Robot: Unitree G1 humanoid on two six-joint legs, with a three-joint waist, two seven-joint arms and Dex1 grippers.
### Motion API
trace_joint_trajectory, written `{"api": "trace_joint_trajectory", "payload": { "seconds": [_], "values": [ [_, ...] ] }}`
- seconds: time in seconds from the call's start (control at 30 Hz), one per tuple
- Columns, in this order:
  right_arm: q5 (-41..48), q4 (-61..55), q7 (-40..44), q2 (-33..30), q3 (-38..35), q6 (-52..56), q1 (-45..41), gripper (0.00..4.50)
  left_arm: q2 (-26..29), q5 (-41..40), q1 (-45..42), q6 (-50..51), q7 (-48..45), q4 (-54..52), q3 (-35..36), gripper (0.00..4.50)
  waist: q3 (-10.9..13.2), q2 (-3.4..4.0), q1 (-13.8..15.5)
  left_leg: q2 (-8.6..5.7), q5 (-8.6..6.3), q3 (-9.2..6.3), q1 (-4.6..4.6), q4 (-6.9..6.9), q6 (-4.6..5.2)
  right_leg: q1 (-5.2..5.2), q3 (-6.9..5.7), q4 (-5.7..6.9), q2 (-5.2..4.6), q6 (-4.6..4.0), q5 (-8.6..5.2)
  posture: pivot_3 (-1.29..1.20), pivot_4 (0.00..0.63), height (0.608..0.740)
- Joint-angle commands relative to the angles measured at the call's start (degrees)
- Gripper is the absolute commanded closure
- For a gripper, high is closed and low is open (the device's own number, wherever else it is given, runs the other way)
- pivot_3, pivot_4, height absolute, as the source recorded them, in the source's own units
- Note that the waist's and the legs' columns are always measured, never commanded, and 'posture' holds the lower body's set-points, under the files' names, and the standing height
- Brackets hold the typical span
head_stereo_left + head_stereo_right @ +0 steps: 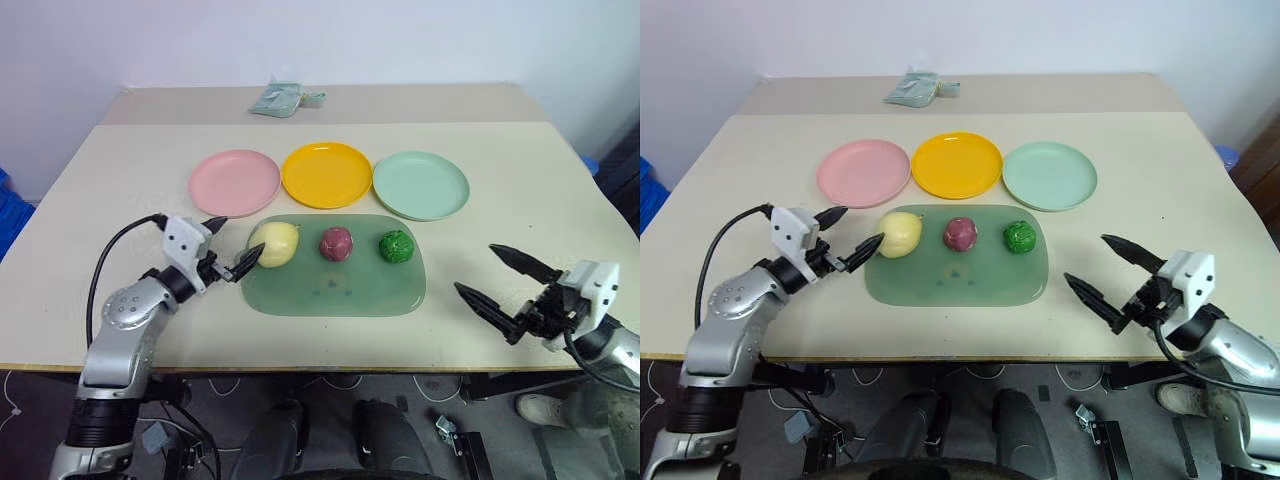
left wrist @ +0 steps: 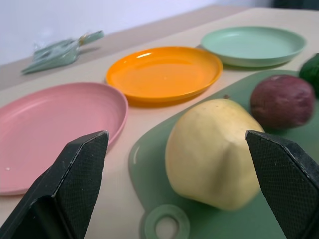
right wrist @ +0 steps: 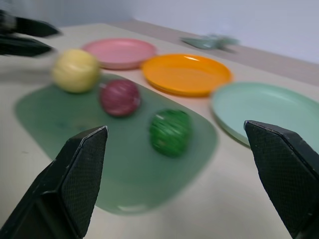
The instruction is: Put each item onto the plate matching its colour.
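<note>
Now, three toy foods lie on the mat, none yet on a plate, and both grippers stand wide and empty.

Largest is the table [image 1: 100,200], then the sage green mat [image 1: 335,290] near its front edge; behind the mat runs a row of plates: pink plate [image 1: 234,182], yellow plate [image 1: 327,174], mint green plate [image 1: 421,184], left to right. On the mat's far half sit the pale yellow pear-like fruit [image 1: 274,243] at the left corner, the dark pink round fruit [image 1: 337,243] in the middle and the bumpy green vegetable [image 1: 397,246] to the right (all three apart from each other). The left gripper [image 1: 232,246] hangs just beside the yellow fruit, fingers spread either side of it, seemingly not touching. The right gripper [image 1: 492,274] hovers off the mat's right end, jaws wide. A crumpled greenish packet [image 1: 285,99] lies at the far edge.
</note>
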Motion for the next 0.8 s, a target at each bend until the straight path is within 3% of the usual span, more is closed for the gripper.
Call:
{"api": "trace_joint_trajectory", "payload": {
  "seconds": [0.03,0.73,0.8],
  "values": [
    [0.2,0.4,1.3,-0.7,1.7,-1.0,-3.7,0.01,-1.2,1.3,-1.6,2.2,2.8,-3.0,-1.4,0.0,0.0,-0.01,0.0,0.0,0.0,0.0,0.0,0.0,0.0,0.0,0.0,0.0,0.0,0.0,0.0,0.0,0.15,0.74],
    [-1.5,1.8,1.5,0.4,6.7,-1.7,-11.5,0.01,-5.9,6.2,-9.2,8.5,6.4,6.1,-7.7,0.0,0.0,-0.01,1.5,-0.01,0.0,0.0,-0.01,0.08,0.0,0.01,-0.01,0.01,0.02,0.01,0.02,0.0,0.15,0.74],
    [-1.6,1.5,1.0,0.5,6.6,-1.9,-11.4,0.0,-5.9,6.6,-9.4,8.6,6.7,7.0,-7.4,0.53,0.0,-0.01,1.4,-0.01,0.0,0.0,-0.01,0.09,0.0,0.02,-0.01,0.02,0.02,0.01,0.02,0.0,0.15,0.74]
  ]
}}
